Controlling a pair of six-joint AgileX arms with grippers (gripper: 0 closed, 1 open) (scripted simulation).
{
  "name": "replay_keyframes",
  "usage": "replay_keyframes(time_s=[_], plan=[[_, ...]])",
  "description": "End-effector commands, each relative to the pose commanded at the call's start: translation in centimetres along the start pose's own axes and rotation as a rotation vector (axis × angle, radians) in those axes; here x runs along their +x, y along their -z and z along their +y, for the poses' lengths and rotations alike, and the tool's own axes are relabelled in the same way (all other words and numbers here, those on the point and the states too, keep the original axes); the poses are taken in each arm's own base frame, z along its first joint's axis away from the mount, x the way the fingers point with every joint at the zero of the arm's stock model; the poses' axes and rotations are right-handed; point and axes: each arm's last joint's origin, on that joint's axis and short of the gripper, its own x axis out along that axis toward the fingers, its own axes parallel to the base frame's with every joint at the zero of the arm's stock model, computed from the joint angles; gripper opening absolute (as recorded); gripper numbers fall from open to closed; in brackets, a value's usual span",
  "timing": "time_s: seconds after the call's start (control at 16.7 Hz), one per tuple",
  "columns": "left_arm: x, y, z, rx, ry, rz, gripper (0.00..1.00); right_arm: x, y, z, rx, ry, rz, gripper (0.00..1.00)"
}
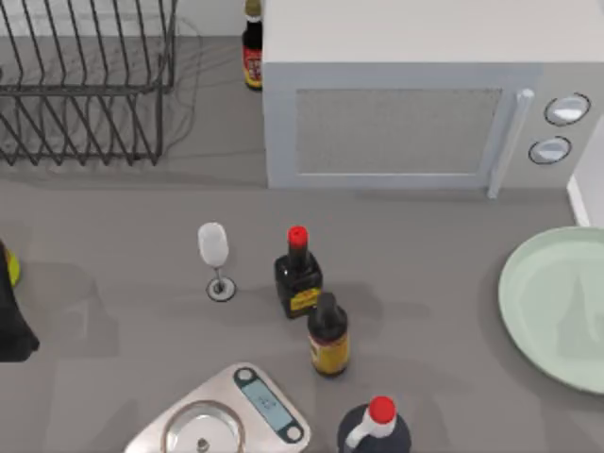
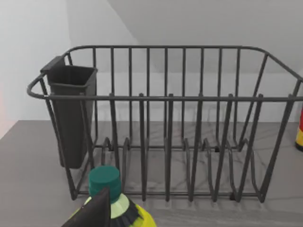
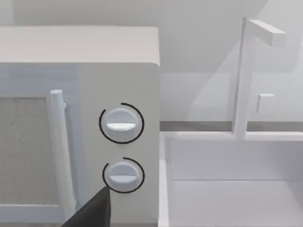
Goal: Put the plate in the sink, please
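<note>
The pale mint-green plate lies flat on the grey counter at the right edge of the top view, partly cut off. Just behind it, right of the microwave, a corner of the white sink shows. The right wrist view faces the sink with its thick white rim and white faucet. A dark part of my right gripper shows in front of the microwave's knobs. My left gripper sits parked at the table's left edge beside a yellow bottle.
A white microwave stands at the back centre, with a grey wire dish rack at the back left. In the middle of the counter stand a wine glass, dark sauce bottles, and a silver kitchen scale.
</note>
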Motion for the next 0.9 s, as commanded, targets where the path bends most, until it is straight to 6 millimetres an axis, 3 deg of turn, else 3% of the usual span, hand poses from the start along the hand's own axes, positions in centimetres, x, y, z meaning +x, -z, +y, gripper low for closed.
replay_keyframes(time_s=[0.6, 0.9], plan=[[0.0, 0.0, 0.0, 0.000, 0.000, 0.000, 1.00, 0.0, -0.2, 0.0, 0.003, -0.003, 0.009, 1.00], [0.0, 0.0, 0.0, 0.000, 0.000, 0.000, 1.00, 0.6, -3.5, 0.7, 0.052, -0.051, 0.187, 1.00]])
